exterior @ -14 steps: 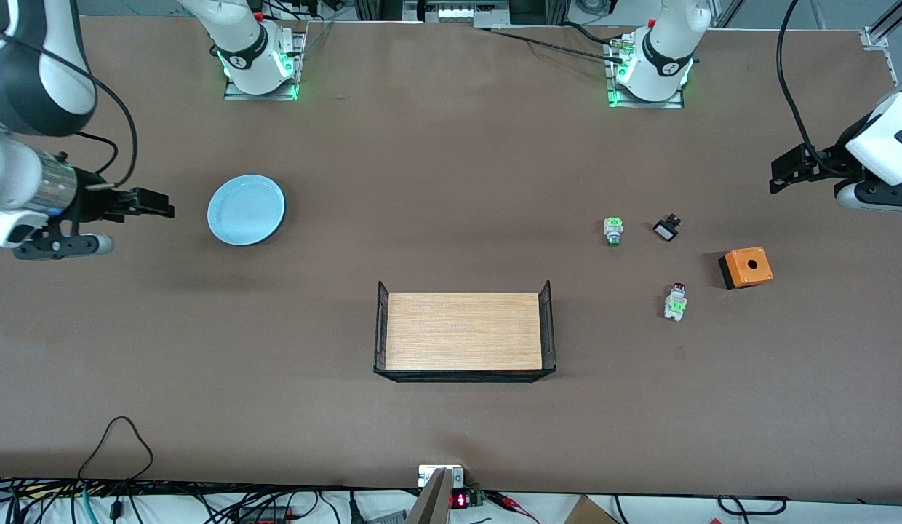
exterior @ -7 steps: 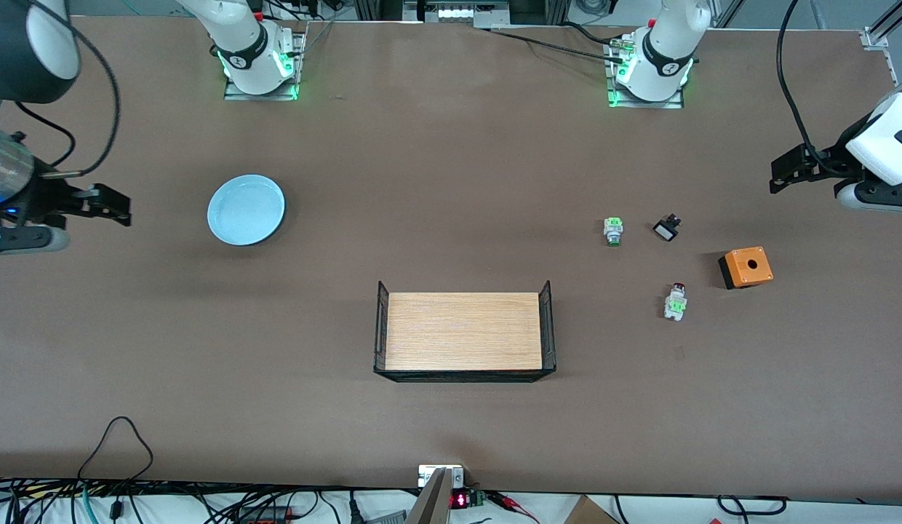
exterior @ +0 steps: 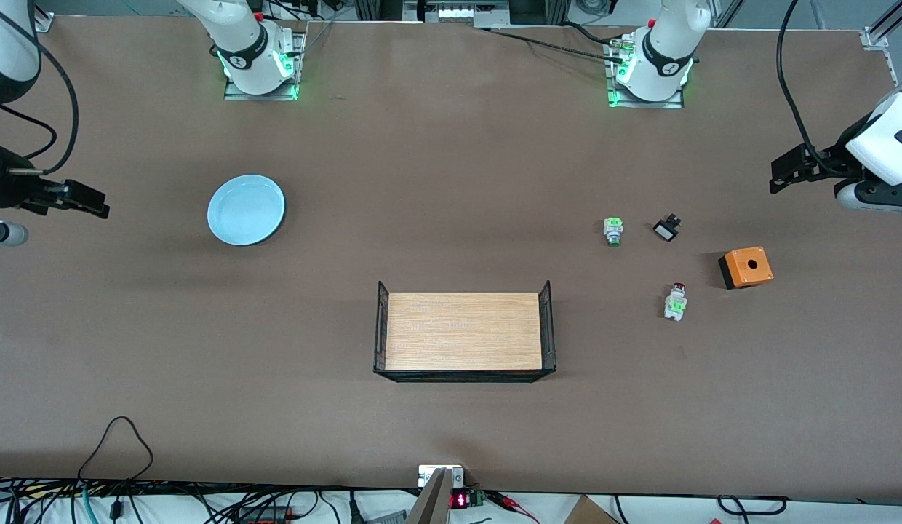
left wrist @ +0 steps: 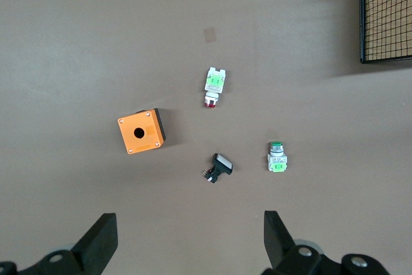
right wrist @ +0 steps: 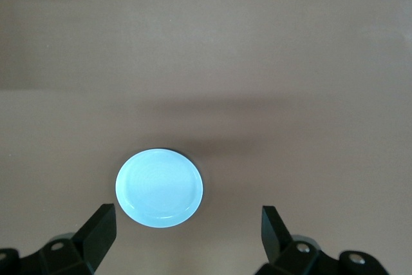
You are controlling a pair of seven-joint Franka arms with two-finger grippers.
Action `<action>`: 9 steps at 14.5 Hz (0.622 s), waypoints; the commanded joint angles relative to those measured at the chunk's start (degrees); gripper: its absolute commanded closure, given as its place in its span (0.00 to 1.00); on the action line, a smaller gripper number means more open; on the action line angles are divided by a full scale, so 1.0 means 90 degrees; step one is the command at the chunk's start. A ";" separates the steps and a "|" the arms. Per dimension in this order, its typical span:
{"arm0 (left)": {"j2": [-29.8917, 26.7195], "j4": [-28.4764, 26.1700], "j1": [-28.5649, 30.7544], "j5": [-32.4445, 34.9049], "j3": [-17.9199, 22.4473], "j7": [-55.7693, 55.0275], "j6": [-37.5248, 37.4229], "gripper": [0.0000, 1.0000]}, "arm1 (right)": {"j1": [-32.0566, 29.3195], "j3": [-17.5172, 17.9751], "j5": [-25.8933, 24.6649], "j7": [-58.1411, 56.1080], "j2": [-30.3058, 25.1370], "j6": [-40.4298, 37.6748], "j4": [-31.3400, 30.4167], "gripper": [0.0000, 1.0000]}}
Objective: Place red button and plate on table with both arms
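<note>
So the only thing that moved in the last second is our right tool [exterior: 94, 204]: it's backed away from the plate [exterior: 246, 209] toward the right arm's end of the desk [exterior: 451, 182], fingers spread wide and holding nothing. The left tool [exterior: 782, 175] hasn't budged, also wide open and empty, parked over the left arm's end.

We read that as both placements done and the arms just clearing out.

Starting nearest the left tool: one orange box with a hole [exterior: 745, 267], one small black switch part [exterior: 667, 229], one red button [exterior: 675, 301], one green-capped button [exterior: 613, 231], all sitting apart on the desk. Further off, one wood-grain tray [exterior: 463, 331], empty. The one light-blue plate lies flat near the right tool, well apart from the buttons.
</note>
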 commanded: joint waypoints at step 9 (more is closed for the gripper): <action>0.0123 0.0219 0.0042 0.0054 -0.0039 -0.0026 -0.0082 0.00 | 0.0019 0.0063 -0.0004 0.0204 -0.0409 0.0211 -0.0409 0.00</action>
